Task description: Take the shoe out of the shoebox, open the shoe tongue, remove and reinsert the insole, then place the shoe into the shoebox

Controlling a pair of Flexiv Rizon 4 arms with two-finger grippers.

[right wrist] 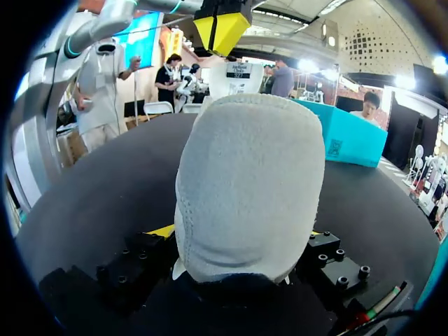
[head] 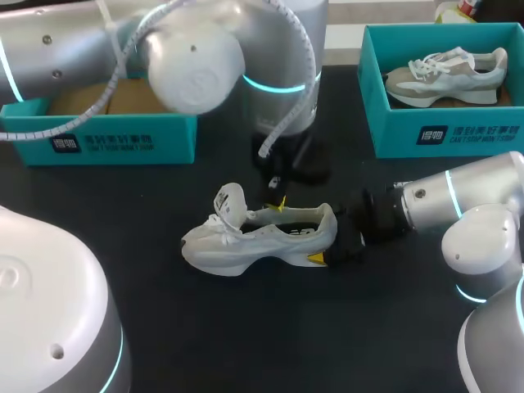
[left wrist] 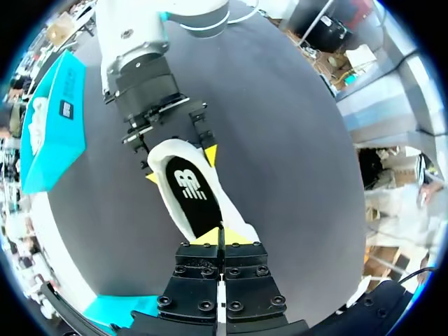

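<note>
A white shoe lies on its sole mid-table, toe to the left, tongue pulled up. Its black insole shows inside the opening. My left gripper hangs straight down over the far side of the opening, and its fingers are shut on the insole's edge. My right gripper comes in from the right and is shut on the shoe's heel, one yellow tip on each side. The heel fills the right wrist view, with the left gripper above it.
An open teal shoebox stands at the back left, partly hidden behind my left arm. A second teal shoebox at the back right holds another grey-white shoe. The black table lies bare in front of the shoe.
</note>
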